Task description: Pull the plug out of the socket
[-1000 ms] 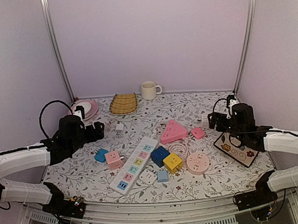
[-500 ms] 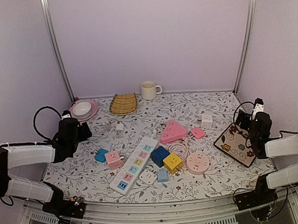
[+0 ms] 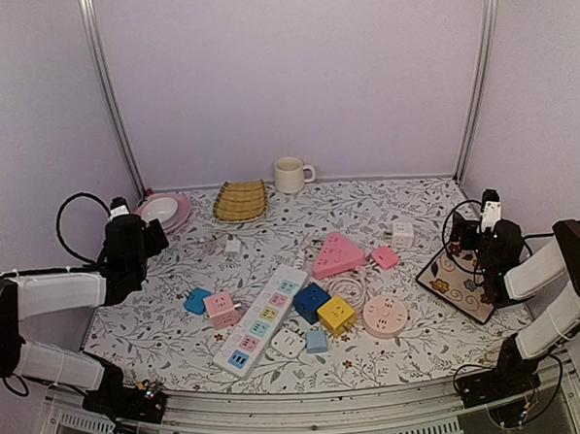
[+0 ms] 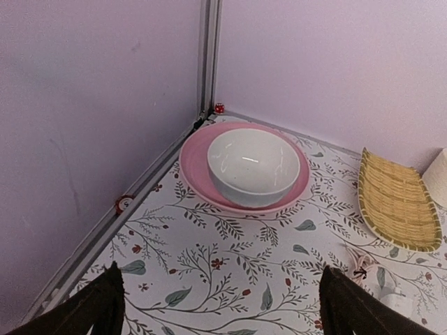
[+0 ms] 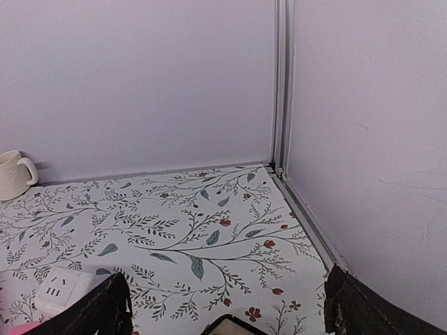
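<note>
The left gripper [image 3: 155, 236] and right gripper [image 3: 464, 229] are gaping wide, holding nothing. The pink plug [image 3: 220, 306] is sitting just beside the power strip [image 3: 261, 321]. It is looking light and hard, so pinching its 2 flat sides seems best.

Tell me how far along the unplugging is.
Done, it seems: the strip shows no plug in it; a pink plug lies loose beside it. In hand: nothing; left end effector and right end effector are open, off at the sides. Left: apparently nothing.

Top camera overlooks the whole table [image 3: 367, 208] from behind; low wrist cameras face its far left and right corners.
</note>
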Tool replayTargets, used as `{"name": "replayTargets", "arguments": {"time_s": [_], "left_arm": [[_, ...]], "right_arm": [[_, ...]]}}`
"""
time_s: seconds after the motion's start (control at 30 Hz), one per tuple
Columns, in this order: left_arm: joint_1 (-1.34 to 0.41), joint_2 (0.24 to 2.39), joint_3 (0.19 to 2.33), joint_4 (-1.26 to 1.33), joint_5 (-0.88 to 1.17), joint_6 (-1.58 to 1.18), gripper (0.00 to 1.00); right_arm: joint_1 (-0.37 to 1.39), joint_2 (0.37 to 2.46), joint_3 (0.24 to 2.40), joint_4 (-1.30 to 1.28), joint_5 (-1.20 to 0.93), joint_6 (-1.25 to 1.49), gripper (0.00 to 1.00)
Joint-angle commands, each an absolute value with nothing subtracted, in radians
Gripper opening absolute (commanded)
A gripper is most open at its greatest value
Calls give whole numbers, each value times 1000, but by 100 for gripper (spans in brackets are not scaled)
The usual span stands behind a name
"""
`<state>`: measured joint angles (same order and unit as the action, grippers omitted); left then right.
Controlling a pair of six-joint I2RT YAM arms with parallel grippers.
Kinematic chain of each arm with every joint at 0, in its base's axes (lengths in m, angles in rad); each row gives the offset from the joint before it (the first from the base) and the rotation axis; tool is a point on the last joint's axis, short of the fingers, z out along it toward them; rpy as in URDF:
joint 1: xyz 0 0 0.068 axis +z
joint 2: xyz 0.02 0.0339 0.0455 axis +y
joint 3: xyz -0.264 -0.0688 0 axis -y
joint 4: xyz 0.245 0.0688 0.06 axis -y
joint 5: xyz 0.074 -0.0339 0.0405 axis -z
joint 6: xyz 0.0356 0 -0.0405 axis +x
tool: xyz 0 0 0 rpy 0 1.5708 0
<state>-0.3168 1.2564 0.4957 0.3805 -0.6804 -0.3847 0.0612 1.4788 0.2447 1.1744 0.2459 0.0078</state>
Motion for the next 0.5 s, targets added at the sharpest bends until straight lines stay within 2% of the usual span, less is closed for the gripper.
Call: {"name": "replayTargets", "arguments": {"time_s": [0.0,0.1,0.27,0.47], "left_arm": [[-264,1220,441,546,-739,-255,97],[-211,1210,402,639,-706,-239,97],[-135,1278,290,948,-698,-153,97],[-116,1393,288,1034,-686,-116,97]], "right_arm": [[34,1494,265,1212,111,-32,99],[13,1542,229,1338,68,-21,99],[13,1528,225,1305,68,-31,99],[12,1531,222,1321,68,-31,99]]}}
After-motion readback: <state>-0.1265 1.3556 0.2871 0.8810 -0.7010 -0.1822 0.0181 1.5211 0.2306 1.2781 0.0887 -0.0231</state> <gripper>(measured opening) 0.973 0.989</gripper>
